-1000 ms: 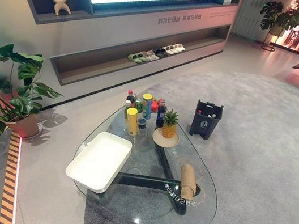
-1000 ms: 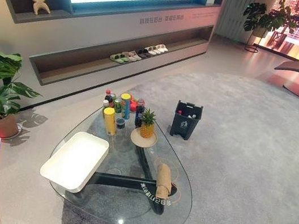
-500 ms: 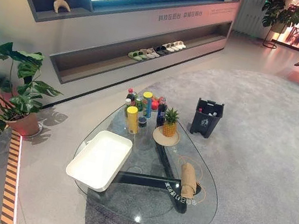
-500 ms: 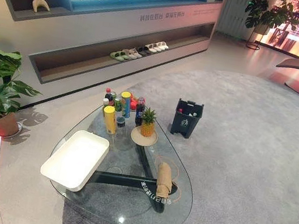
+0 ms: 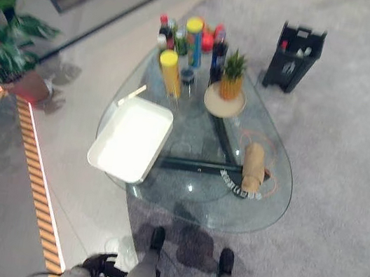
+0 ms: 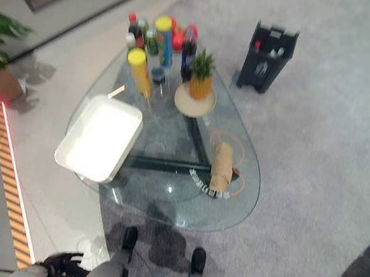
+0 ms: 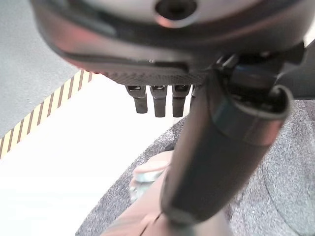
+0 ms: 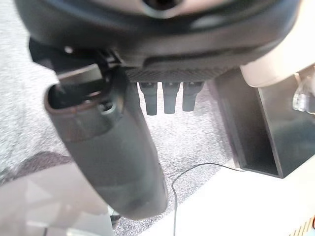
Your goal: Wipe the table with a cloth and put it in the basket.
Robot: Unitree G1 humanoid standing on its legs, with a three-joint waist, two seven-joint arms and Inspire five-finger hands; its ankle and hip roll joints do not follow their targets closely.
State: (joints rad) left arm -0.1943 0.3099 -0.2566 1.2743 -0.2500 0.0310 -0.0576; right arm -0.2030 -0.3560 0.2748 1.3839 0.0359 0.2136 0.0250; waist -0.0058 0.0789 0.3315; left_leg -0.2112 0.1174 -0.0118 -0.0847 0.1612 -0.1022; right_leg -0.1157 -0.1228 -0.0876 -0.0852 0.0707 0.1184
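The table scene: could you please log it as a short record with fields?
cloth: rolled, on the glass table, right side
basket: white, at the table's left edge
pineapple: on a plate, far side
bottles: clustered at the far end
black bin: on the carpet beyond the table
left hand: low by the robot's side, open, empty
right hand: likewise

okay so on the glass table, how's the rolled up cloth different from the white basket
The cloth is tan, soft and rolled into a narrow bundle; the white basket is a rigid, shallow, rectangular tray, much broader than the cloth. The cloth lies on the table's right part, wholly on the glass table; the basket sits at the left, overhanging the edge. The basket looks empty. Both rest on the glass, apart, with neither hand near them.
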